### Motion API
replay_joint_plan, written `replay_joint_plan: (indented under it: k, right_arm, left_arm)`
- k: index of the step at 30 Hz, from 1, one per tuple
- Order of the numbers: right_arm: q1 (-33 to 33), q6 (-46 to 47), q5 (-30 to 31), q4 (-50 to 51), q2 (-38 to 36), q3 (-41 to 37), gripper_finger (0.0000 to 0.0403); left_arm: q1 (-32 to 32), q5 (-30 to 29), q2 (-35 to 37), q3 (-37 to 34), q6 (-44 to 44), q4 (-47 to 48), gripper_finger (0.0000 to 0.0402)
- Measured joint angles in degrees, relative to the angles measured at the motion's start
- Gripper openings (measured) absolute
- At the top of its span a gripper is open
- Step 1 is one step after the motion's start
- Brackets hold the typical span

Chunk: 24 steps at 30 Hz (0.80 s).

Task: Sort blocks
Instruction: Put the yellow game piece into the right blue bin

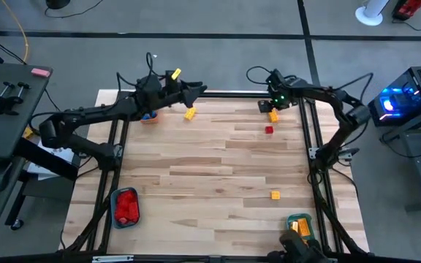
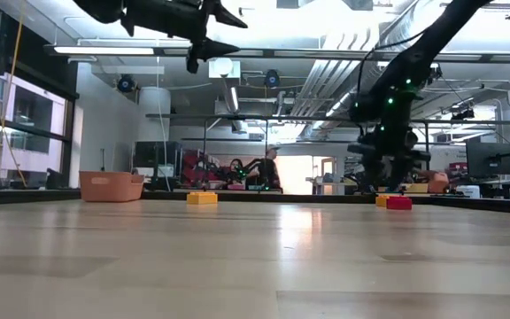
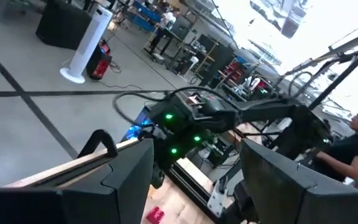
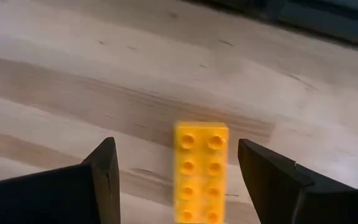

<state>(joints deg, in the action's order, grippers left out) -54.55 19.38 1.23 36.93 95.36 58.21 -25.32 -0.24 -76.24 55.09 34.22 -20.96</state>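
A yellow block (image 4: 201, 171) lies flat on the table near its far right corner, studs up. My right gripper (image 4: 176, 150) hangs open just above it, pointing steeply down, one finger on each side and neither touching. A red block (image 1: 269, 130) lies close by on the near side. Another yellow block (image 1: 189, 113) rests at the far middle and a third (image 1: 275, 195) toward the near right. My left gripper (image 1: 199, 91) is open and level, high over the far edge (image 2: 224, 31), with nothing between its fingers.
An orange tray (image 1: 148, 117) holding something blue sits at the far left, partly under my left arm. A tray of red blocks (image 1: 126, 207) is at the near left, and a teal tray (image 1: 300, 225) with yellow blocks at the near right. The middle of the table is bare wood.
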Motion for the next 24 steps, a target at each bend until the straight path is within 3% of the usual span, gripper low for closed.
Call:
replay_joint_plan:
  k: [10, 13, 20, 24]
  right_arm:
    - [0.63, 1.06, 0.12, 6.91, 5.92, 0.23, 0.0203]
    - [1.33, 2.12, 0.27, 8.09, 5.90, 0.20, 0.0166]
    - [1.84, 5.42, 1.97, 10.12, 4.05, -0.26, 0.0019]
    - [1.75, 6.07, 2.19, 10.97, 3.29, 0.10, 0.0019]
  left_arm:
    - [-2.58, 7.99, 0.39, 0.35, -1.89, 0.18, 0.0223]
    - [-3.16, 9.56, 0.39, 0.32, -1.99, 0.14, 0.0223]
    - [-6.50, 13.16, 2.86, 0.28, -4.77, -0.02, 0.0223]
    - [-8.70, 15.02, 5.24, 0.28, -6.87, -0.04, 0.0223]
